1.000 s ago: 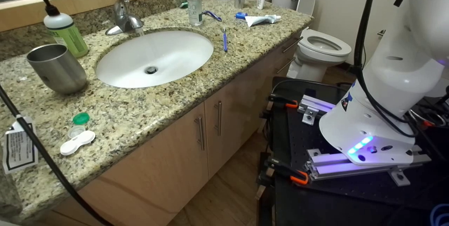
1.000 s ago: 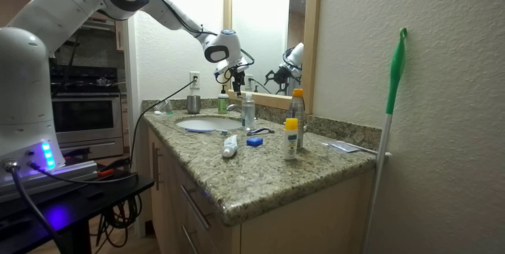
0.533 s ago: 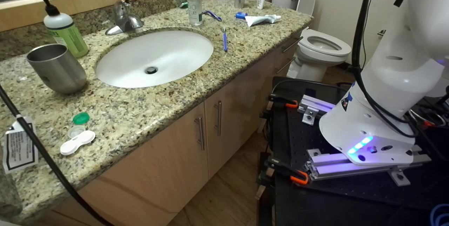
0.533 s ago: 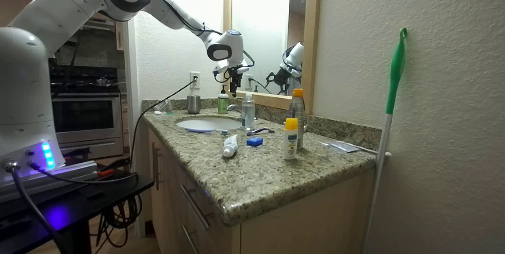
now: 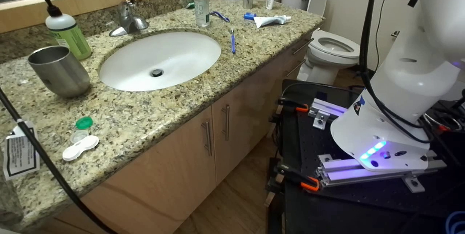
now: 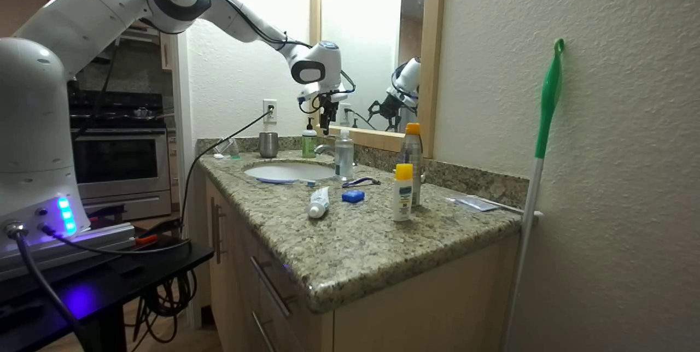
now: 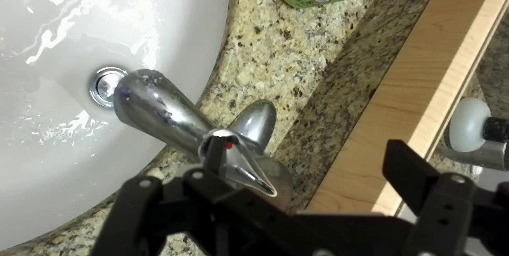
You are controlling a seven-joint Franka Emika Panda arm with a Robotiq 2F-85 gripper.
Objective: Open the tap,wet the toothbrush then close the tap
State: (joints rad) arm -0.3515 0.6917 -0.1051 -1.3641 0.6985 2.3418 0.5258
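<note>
The chrome tap (image 5: 130, 21) stands at the back of the white sink (image 5: 181, 45). It also shows in the wrist view (image 7: 163, 109), where its lever points away from the basin. No water stream shows under the spout. My gripper (image 7: 310, 164) is open, with one finger over the tap's lever and the other over the mirror's wooden frame. I cannot tell if the finger touches the lever. In an exterior view the gripper (image 6: 326, 128) hangs above the tap (image 6: 324, 149). The blue toothbrush (image 5: 233, 41) lies on the counter beside the sink; it also shows in an exterior view (image 6: 276, 181).
A clear bottle (image 5: 201, 5) stands right of the tap, a green soap dispenser (image 5: 69, 32) and metal cup (image 5: 60, 72) left. The mirror frame (image 7: 397, 101) is close behind. A razor (image 5: 219, 16), toothpaste tube (image 5: 270, 20) and blue box (image 5: 249, 16) lie on the counter.
Water ran from the spout one second ago; now no stream shows. My gripper has shifted slightly at the tap lever, staying just above it. The toothbrush has not moved.
</note>
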